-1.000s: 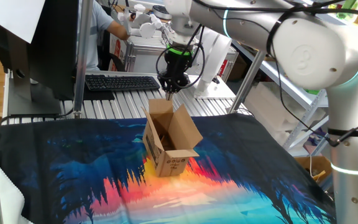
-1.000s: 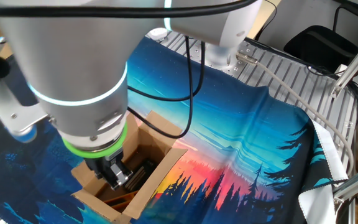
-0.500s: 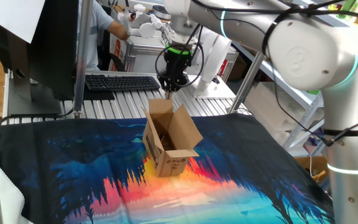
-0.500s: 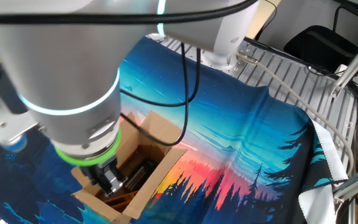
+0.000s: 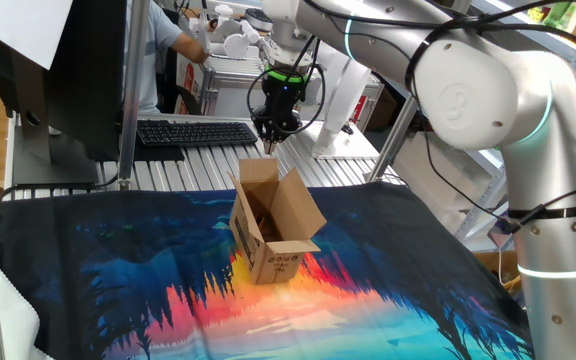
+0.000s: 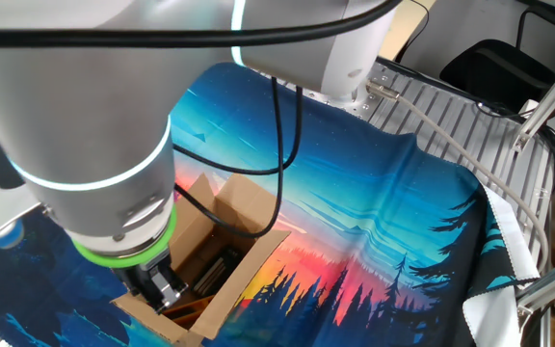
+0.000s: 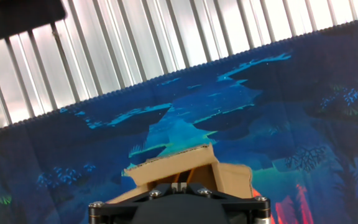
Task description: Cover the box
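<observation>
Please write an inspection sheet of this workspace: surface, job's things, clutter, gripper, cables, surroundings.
Surface: printed cloth with blue and orange landscape over a ribbed metal table.
Job's things: box stands on the cloth, flaps up, not covered.
Clutter: nothing seen on the cloth.
Gripper: gripper shut, holding nothing, pointing down above the box's far flap.
Cables: black cables loop beside the wrist.
Surroundings: keyboard, monitor, a person behind.

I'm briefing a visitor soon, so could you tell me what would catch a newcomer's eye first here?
The vivid blue-and-orange cloth spread over the table stands out, with the small brown box at its centre, flaps standing open. Just above the box's far flap hangs the shut gripper of the big white arm.
</observation>
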Robot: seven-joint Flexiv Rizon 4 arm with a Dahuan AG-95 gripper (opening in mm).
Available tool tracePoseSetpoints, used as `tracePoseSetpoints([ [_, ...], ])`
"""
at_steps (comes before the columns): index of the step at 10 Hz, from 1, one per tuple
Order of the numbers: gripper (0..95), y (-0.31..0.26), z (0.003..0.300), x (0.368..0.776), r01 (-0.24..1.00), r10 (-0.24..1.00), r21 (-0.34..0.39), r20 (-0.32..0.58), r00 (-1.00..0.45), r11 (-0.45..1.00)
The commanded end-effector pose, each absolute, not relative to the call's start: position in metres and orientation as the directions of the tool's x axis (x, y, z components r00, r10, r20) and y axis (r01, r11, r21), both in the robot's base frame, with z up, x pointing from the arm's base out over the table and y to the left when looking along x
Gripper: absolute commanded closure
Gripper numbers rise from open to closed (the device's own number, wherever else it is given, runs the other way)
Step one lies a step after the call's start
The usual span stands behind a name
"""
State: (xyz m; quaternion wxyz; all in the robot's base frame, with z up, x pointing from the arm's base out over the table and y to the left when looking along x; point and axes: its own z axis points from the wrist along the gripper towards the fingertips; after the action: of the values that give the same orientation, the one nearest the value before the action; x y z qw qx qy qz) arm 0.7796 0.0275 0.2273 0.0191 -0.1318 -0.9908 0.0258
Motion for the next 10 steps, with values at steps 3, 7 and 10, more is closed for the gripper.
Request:
tracePoseSetpoints([
  [3,95.0,0.026,0.225,0.785,0.264,0.265,-0.055,0.032,-0.964,0.963],
  [7,95.0,0.024,0.222,0.792,0.262,0.264,-0.053,0.024,-0.964,0.964],
  [10,95.0,0.023,0.222,0.798,0.268,0.269,-0.051,0.017,-0.963,0.962],
])
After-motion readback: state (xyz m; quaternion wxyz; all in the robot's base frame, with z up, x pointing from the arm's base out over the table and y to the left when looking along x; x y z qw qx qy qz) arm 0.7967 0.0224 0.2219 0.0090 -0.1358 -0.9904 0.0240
